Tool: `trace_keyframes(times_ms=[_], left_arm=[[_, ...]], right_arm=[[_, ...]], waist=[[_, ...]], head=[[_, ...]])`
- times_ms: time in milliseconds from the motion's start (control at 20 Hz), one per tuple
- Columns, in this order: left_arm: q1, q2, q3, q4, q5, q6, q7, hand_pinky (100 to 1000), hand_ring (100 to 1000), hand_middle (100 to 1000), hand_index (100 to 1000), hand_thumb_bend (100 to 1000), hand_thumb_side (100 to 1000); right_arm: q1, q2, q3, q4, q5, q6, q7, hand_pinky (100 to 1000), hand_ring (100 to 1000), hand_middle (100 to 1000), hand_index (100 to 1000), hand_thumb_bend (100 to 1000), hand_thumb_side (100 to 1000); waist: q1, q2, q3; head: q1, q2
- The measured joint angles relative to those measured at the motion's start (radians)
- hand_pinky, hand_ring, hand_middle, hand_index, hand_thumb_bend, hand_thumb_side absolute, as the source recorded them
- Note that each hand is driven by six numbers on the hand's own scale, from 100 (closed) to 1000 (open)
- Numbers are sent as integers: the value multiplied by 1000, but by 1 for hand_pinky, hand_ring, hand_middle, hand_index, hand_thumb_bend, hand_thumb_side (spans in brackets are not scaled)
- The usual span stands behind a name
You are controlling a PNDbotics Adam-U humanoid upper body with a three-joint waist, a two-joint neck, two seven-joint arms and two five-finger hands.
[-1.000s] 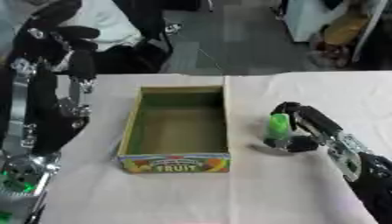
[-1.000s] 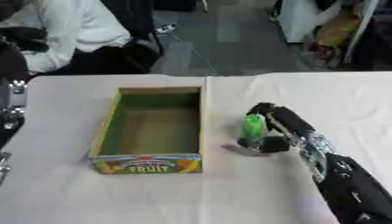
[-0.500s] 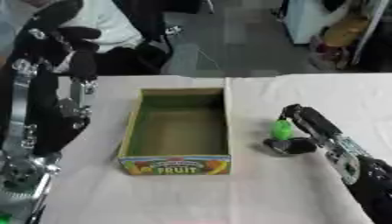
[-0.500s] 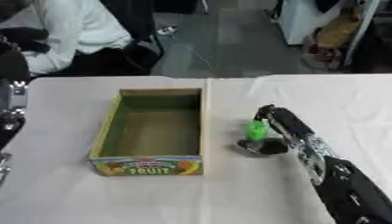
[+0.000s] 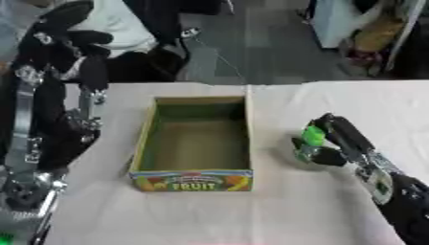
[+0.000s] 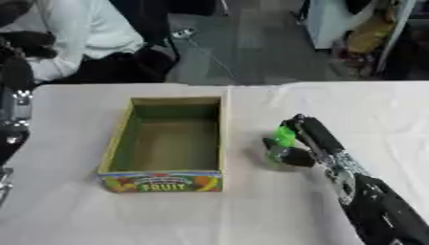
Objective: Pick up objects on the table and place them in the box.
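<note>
A: Where is the thing to be picked up?

B: A small green object (image 5: 313, 136) sits to the right of the box (image 5: 194, 139), near its right wall but apart from it, just above the pale tablecloth (image 5: 276, 210). I cannot make out more than its bright green colour and a darker lower part.

A: And the right hand?

B: The right hand (image 5: 333, 143) comes in from the lower right, its fingers and thumb curled around the green object, pinching it from both sides.

A: Is the object resting on the cloth or lifted?

B: I cannot tell; the hand's shadow lies right beneath it.

A: What about the box?

B: It is an open cardboard box with a green inside and the word FRUIT on its front wall. Nothing shows inside it.

A: The left hand?

B: The left hand (image 5: 63, 38) is raised high at the upper left, well away from the box, with the arm below it. Its fingers look bent, holding nothing
</note>
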Motion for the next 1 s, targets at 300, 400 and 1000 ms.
trace_keyframes(times_ms=[300, 400, 1000], left_arm=[[1, 0, 0, 0, 0, 0, 0, 651, 672, 859, 888, 295, 593], [2, 0, 0, 0, 0, 0, 0, 652, 672, 859, 888, 295, 593], [-7, 0, -7, 0, 8, -5, -7, 657, 677, 860, 888, 309, 578]], right_arm=[[-5, -14, 6, -77, 0, 29, -36, 984, 100, 100, 127, 100, 723], [-16, -26, 9, -115, -28, 41, -34, 994, 100, 100, 125, 100, 725], [-76, -47, 73, -309, -189, 75, 39, 1000, 100, 100, 122, 100, 736]], waist=[[-2, 0, -6], [-2, -1, -7], [-18, -11, 11]], head=[[0, 0], [0, 0], [0, -1]])
